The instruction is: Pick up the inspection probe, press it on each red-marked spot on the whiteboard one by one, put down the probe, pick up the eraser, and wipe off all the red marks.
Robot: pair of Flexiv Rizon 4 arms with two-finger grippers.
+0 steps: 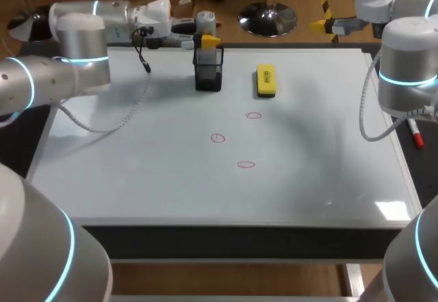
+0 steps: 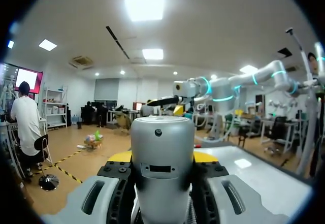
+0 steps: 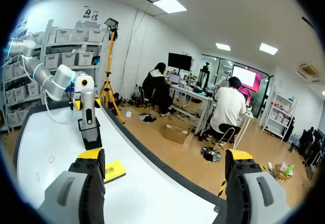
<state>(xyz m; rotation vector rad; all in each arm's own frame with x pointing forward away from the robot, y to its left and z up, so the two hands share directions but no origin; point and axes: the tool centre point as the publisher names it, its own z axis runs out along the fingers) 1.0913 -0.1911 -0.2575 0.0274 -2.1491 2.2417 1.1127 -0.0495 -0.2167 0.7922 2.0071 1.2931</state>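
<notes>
While it stands upright, the left hand (image 2: 162,157) clamps the probe (image 2: 162,140).

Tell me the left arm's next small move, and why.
Probably lift straight up. The left pincer looks closed on the inspection probe, which stands in the black holder, and the three red marks have yet to be pressed.
</notes>
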